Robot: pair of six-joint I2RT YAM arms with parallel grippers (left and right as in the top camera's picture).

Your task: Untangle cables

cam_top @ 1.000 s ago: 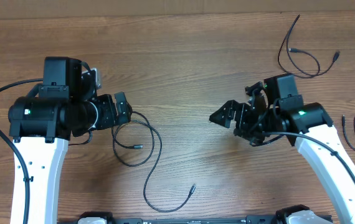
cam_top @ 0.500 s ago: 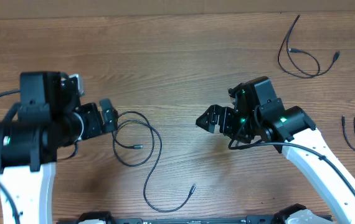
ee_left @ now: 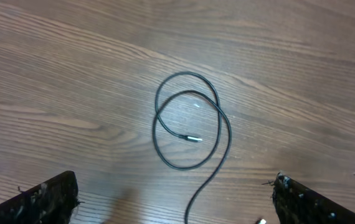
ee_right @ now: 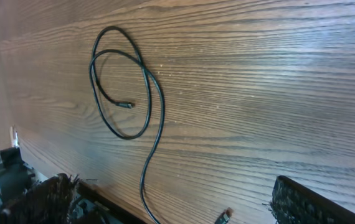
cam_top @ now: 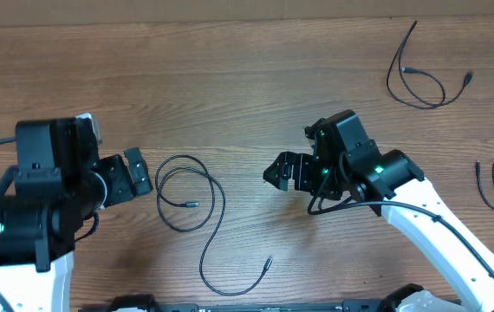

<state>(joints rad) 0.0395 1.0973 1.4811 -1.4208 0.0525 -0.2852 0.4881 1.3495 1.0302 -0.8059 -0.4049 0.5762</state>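
**Looped cable (cam_top: 222, 201) lies free between the left gripper (cam_top: 140, 172) and the right gripper (cam_top: 277, 169), both open**

The looped cable is a thin black cord lying flat on the wooden table (cam_top: 247, 87), and nothing holds it. It curls into two overlapping rings. One small silver plug (cam_top: 191, 204) rests inside the rings. A long tail runs from the loop toward the near edge of the table, bends round and ends in a second plug (cam_top: 267, 261).

The left gripper sits just to the left of the loop, close to its outer ring but not touching it. Its fingers are spread wide. In the left wrist view the two dark fingers (ee_left: 47, 199) frame the bottom corners. The cable (ee_left: 187, 74) and its inner plug (ee_left: 193, 139) lie ahead of them on bare wood.

The right gripper is to the right of the loop, a little further off, and it points back toward the loop. Its fingers are also wide apart and hold nothing. In the right wrist view its fingers (ee_right: 314, 202) stand at the lower corners. The cable (ee_right: 162, 115) lies beyond them, and the tail's plug (ee_right: 224, 216) is near the bottom edge.

Two more thin black cords lie well away from the looped cable. A second cable (cam_top: 422, 104) lies in a loose curl far to the right of it, toward the back of the table. A third cable (cam_top: 481, 182) is at the right edge of the overhead view, partly cut off, roughly level with the loop. Neither of them touches the looped cable or either gripper.
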